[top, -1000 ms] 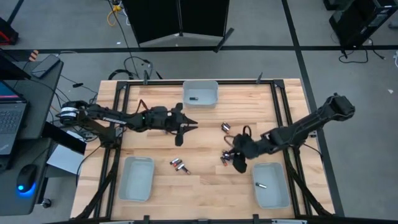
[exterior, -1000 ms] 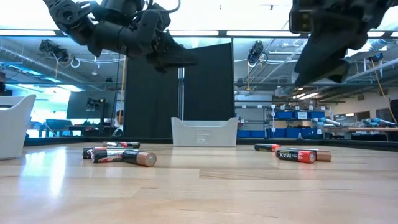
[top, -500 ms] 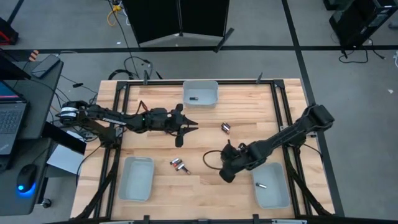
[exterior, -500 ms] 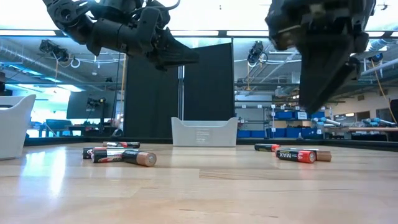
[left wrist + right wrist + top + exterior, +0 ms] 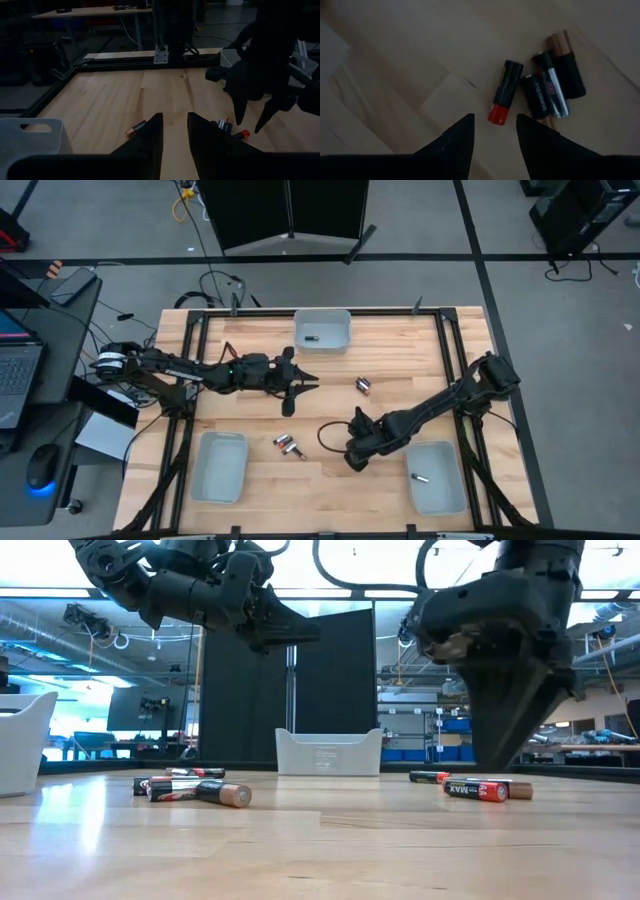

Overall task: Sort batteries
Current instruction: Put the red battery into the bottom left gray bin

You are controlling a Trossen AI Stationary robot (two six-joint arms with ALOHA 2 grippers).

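Sorting looks barely begun: the far tray [image 5: 322,330] and the right tray [image 5: 436,478] each hold one cell, the left tray [image 5: 219,467] none. Loose batteries [image 5: 288,445] lie mid-table, another pair [image 5: 363,385] toward two o'clock. The right claw [image 5: 352,460] hangs spread and empty just beside that cluster; the left claw [image 5: 303,381] waits at ten o'clock, part-spread, empty.

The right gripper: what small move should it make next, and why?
Probably lower the right gripper straight onto the red-tipped battery and close. Its fingers are open and empty, and in the right wrist view that battery lies just ahead of the gap, at the edge of a small cluster of batteries on the table. The left gripper waits farther back.
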